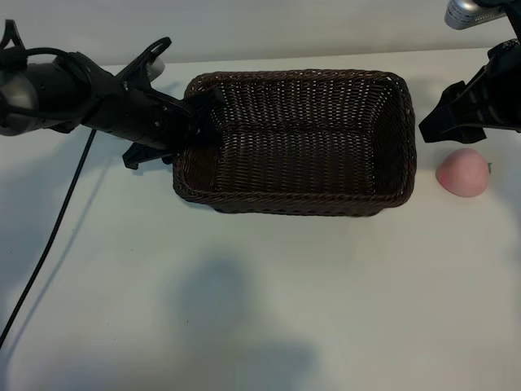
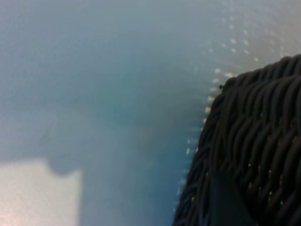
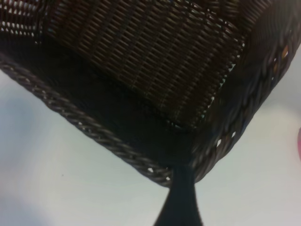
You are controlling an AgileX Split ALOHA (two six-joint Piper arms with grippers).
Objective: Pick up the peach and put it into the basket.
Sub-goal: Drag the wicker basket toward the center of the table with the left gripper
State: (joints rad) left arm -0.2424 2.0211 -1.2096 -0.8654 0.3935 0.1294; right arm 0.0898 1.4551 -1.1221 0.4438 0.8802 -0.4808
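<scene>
Peach outside the basket, both arms at its ends

From outside we saw the peach (image 1: 463,172) on the table (image 1: 260,309), just right of the basket (image 1: 297,201); the left gripper (image 1: 202,114) sat at the basket's left rim, half-open jaws astride it, while the right gripper (image 1: 431,122) hung closed beside the peach. The left wrist view showed us wicker (image 2: 254,141); the right, the basket's corner (image 3: 188,141).

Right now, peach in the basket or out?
Out. The peach lies on the table just outside the basket, by its right wall; the basket's inside shows only bare weave.
</scene>
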